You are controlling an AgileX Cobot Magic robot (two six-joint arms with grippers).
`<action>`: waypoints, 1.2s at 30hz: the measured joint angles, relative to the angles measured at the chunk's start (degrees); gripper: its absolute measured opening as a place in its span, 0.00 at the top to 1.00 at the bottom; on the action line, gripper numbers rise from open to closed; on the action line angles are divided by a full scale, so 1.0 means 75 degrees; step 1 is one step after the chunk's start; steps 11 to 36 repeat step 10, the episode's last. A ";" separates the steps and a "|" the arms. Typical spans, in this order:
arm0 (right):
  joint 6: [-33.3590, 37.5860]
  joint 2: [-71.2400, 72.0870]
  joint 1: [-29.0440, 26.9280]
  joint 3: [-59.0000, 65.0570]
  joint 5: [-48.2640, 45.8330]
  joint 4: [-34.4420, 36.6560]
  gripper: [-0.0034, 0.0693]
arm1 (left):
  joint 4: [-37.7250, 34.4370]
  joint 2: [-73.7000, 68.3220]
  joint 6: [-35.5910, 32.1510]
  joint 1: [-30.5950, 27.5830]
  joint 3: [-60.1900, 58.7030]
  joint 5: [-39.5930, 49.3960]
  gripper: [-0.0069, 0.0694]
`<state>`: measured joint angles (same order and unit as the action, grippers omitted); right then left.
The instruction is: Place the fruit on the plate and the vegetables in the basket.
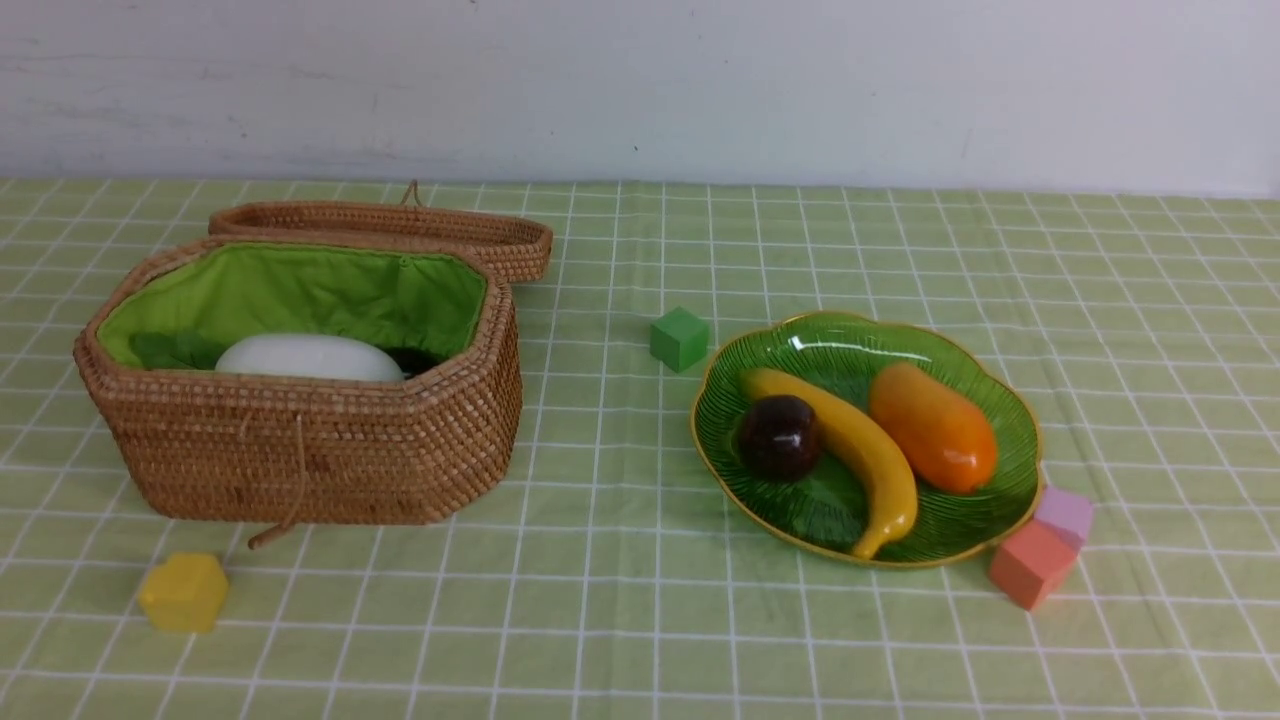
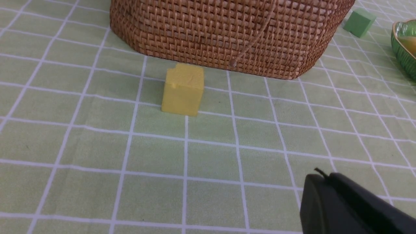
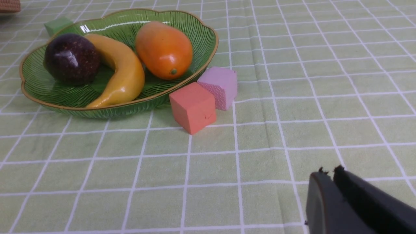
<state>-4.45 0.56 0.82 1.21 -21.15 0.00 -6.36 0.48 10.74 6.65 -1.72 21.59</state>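
Left gripper (image 2: pixel 320 177) – fingers together, empty, above the cloth near the yellow block (image 2: pixel 183 89). Right gripper (image 3: pixel 328 174) – fingers together, empty. Banana (image 1: pixel 850 452), mango (image 1: pixel 935 425) and mangosteen (image 1: pixel 779 437) lie on the plate (image 1: pixel 985 385); the radish (image 1: pixel 310 358) lies in the basket (image 1: pixel 320 450).

The setting reads as a staged tabletop for robot trials rather than a lived-in room; a pale green checked tablecloth (image 1: pixel 640 620) runs to a bare white wall (image 1: pixel 640 80); glossy toy fruit on a ribbed green glass plate (image 3: pixel 39 94) and small foam blocks lie ahead of the black right pincer (image 3: pixel 328 175).
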 joint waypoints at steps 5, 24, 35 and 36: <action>0.0000 0.0000 0.0000 0.0000 0.0000 0.0000 0.89 | 0.0000 0.0000 0.0000 0.0000 0.0000 0.0000 0.93; 0.0000 0.0000 0.0000 0.0000 0.0000 0.0000 0.88 | 0.0000 0.0000 0.0000 -0.0002 0.0000 0.0000 0.93; 0.0000 0.0000 0.0000 0.0000 0.0000 0.0000 0.88 | 0.0000 0.0000 0.0000 -0.0002 0.0000 0.0000 0.93; 0.0000 0.0000 0.0000 0.0000 0.0000 0.0000 0.88 | 0.0000 0.0000 0.0000 -0.0002 0.0000 0.0000 0.93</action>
